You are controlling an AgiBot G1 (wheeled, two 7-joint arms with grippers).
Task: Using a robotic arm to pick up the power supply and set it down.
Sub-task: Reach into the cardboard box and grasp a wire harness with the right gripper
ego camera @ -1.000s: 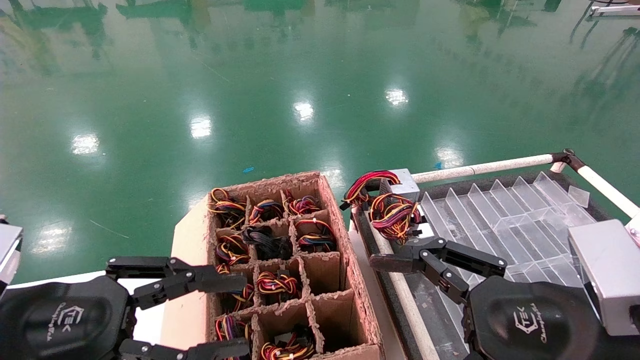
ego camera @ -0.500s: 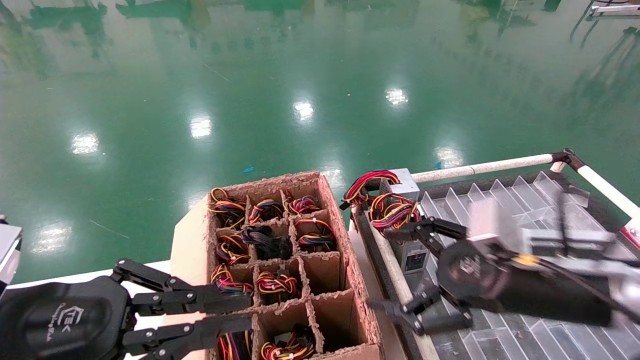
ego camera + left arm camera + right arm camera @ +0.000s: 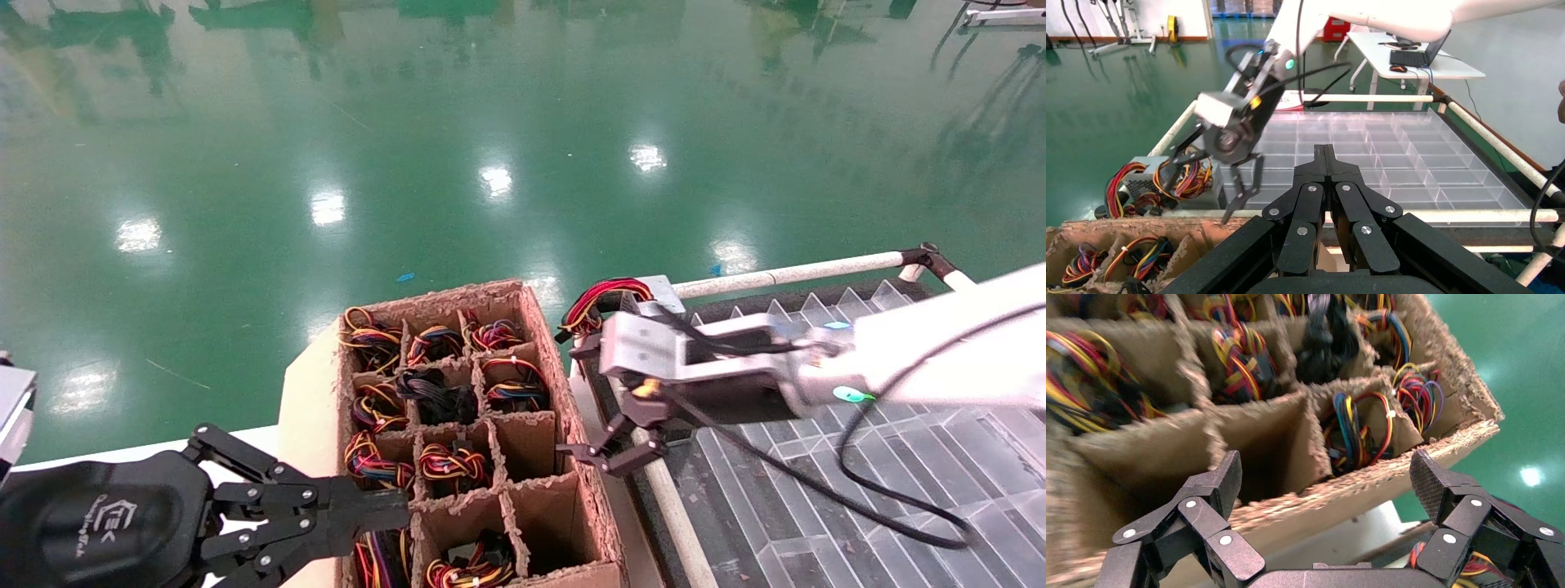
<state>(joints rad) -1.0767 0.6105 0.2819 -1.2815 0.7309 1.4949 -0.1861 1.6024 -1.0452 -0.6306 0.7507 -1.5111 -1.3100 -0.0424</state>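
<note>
The power supply [image 3: 663,294] is a small silver box with a red wire bundle [image 3: 601,296], lying at the far left corner of the clear tray; the left wrist view shows it too [image 3: 1138,181]. The robotic arm on my right reaches in from the right, its silver wrist [image 3: 645,347] just in front of the power supply. My right gripper [image 3: 588,404] hangs open and empty between the tray and the cardboard box, below the power supply in the head view. Its wrist view shows the jaws [image 3: 1327,478] wide apart over the box's wall. My left gripper [image 3: 392,510] is shut and empty at the lower left.
A cardboard box [image 3: 535,314] with divided compartments holds several coloured wire bundles and a black one [image 3: 437,392]. The clear compartment tray [image 3: 817,523] lies on the right, framed by white rails [image 3: 784,273]. An orange-yellow wire bundle [image 3: 1191,177] sits beside the power supply.
My right arm swung down and leftward, turning its gripper down over the gap beside the cardboard box. My left gripper went from open to shut.
</note>
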